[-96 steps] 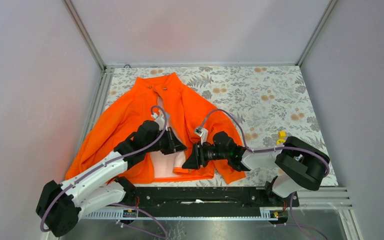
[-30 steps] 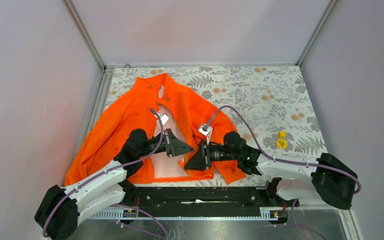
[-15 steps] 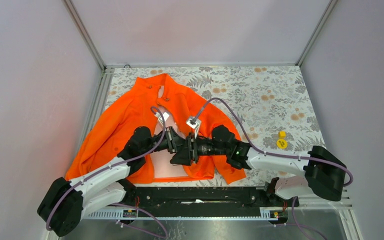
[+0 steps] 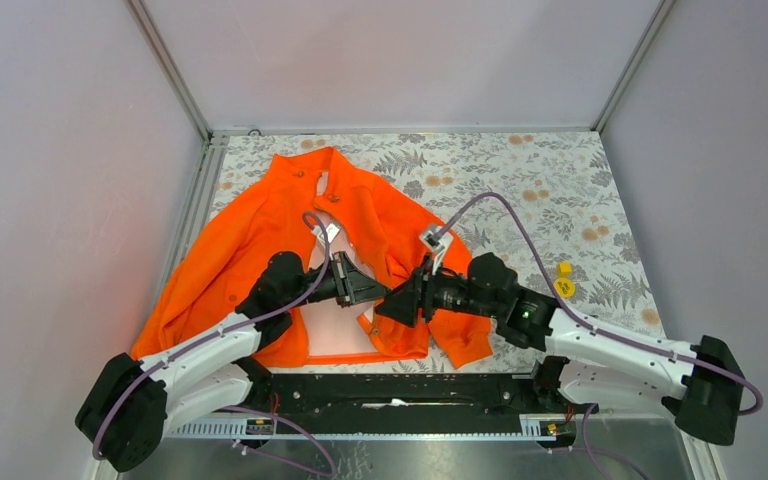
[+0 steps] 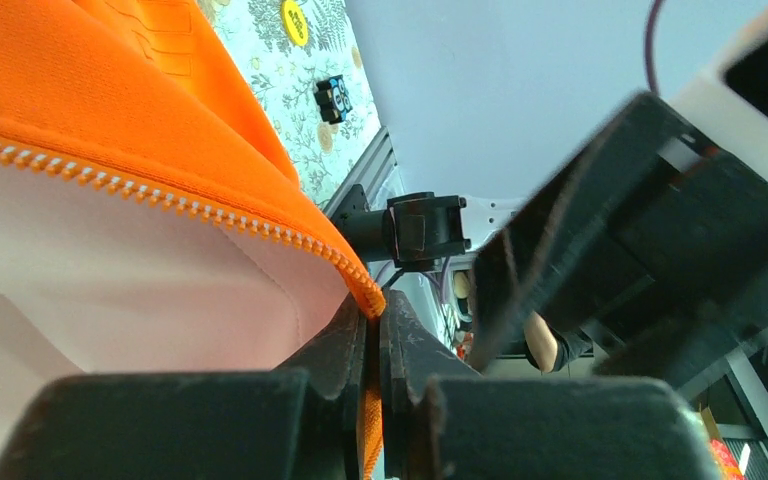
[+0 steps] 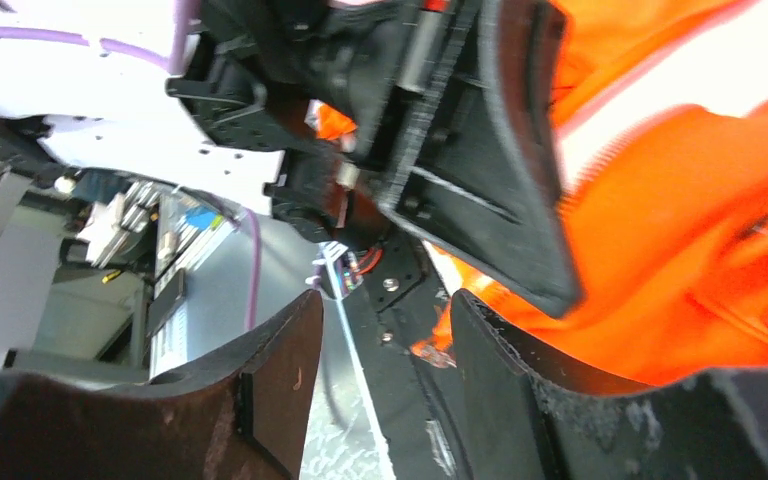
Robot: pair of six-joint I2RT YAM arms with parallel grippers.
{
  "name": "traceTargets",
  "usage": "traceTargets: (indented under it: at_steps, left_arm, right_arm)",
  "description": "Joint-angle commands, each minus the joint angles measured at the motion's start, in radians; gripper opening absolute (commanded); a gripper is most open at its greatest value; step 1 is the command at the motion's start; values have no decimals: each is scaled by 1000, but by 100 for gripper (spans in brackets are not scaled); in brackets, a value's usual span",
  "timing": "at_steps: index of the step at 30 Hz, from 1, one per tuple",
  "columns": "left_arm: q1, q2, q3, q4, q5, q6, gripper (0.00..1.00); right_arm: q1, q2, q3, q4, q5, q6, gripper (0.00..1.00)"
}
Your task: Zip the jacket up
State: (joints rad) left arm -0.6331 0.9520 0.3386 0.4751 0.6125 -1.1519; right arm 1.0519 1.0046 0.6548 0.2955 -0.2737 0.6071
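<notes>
Gripper states first: the left gripper point(image 4: 378, 291) was clamped on the jacket point(image 4: 245, 245) at its zipper edge, fingers pressed together over the orange tape. The right gripper point(image 4: 390, 306) stood with its jaws apart and nothing between them, just beside the left one on its 3 o'clock side. The floral desk point(image 4: 550, 180) carried the jacket on its 9 o'clock half, collar toward 12 o'clock, hem toward 6 o'clock. The front was open low down over the pale lining point(image 4: 332, 338).

The biggest risk seemed to be to the whole garment. Only one pinch held it, so a hard pull could have dragged it across the desk and spoiled the lay of both fronts. Next, the right front panel point(image 4: 405, 225) lay rumpled near the hem, and the right gripper could have closed on a loose fold there instead of the matching zipper edge. The two grippers were nearly touching in the top view, so a misjudged approach could have knocked them together and shaken the held edge free. Smallest, the zipper teeth point(image 5: 160, 198) were held only at one spot part-way along the tape, a thin hold that could have slipped. The slider was not visible, so its place could not be told. Misaligned ends would likely have jammed or caught the lining.
</notes>
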Motion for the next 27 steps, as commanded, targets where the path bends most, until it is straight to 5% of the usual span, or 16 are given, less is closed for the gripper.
traceTargets:
  at_steps: [1, 10, 17, 21, 26, 27]
  left_arm:
    - [5, -10, 38, 124, 47, -24, 0]
    - [15, -40, 33, 116, 47, -40, 0]
    - [15, -37, 23, 151, 56, -62, 0]
    - [15, -39, 14, 149, 56, -60, 0]
    - [15, -75, 55, -62, 17, 54, 0]
    - [15, -92, 74, -157, -20, 96, 4]
  right_arm:
    - [-93, -49, -92, -5, 8, 32, 55]
    - [-171, 7, -255, 295, -162, 117, 68]
    - [-170, 177, -251, 557, -269, 216, 65]
    - [-170, 242, -219, 591, -288, 219, 49]
    - [-170, 179, -189, 393, -241, 114, 2]
    - [-170, 153, -181, 314, -215, 76, 0]
